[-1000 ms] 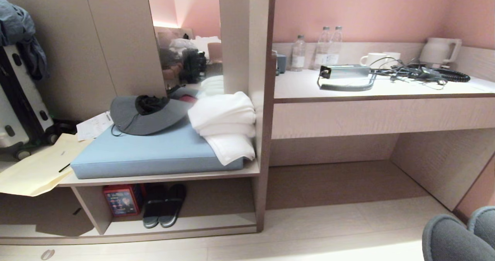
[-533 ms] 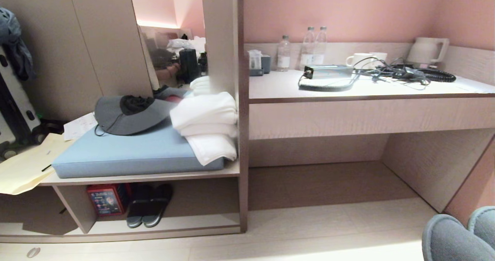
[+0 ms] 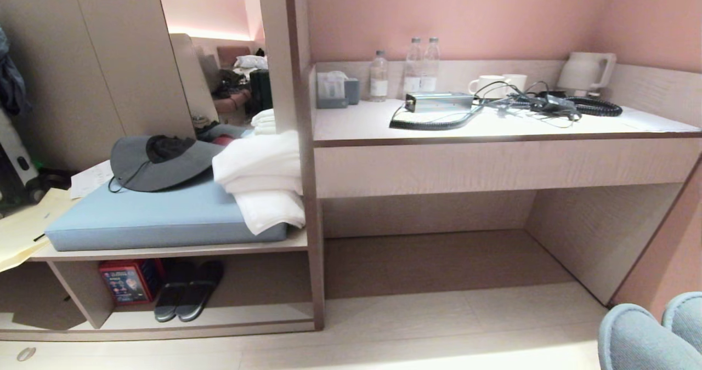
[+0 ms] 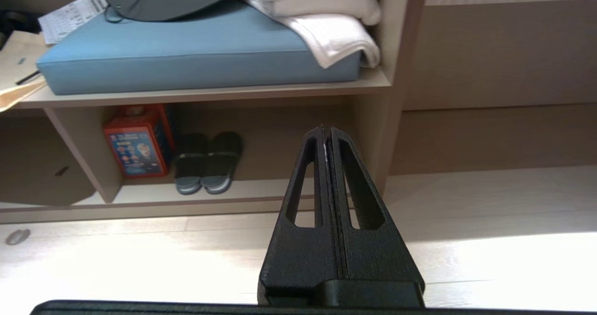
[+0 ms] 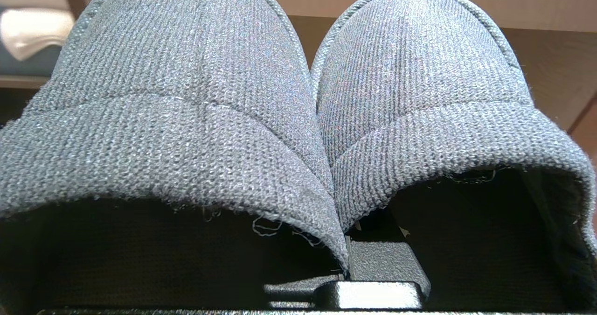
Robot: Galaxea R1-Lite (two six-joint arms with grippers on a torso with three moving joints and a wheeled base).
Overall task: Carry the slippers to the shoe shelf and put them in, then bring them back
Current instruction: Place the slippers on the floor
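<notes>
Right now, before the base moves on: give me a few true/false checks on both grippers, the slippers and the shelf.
1. The left gripper hangs above the floor, jaws shut on nothing. True.
2. The grey knit slippers already stand in the shoe shelf. False: they are clamped at the right gripper, outside the shelf and off to its right in the head view.
3. A pair of dark slide slippers lies in the shoe shelf, next to a red box. True.
4. The grey hat lies on the desk top. False: it rests on the blue cushion above the shoe shelf.
</notes>
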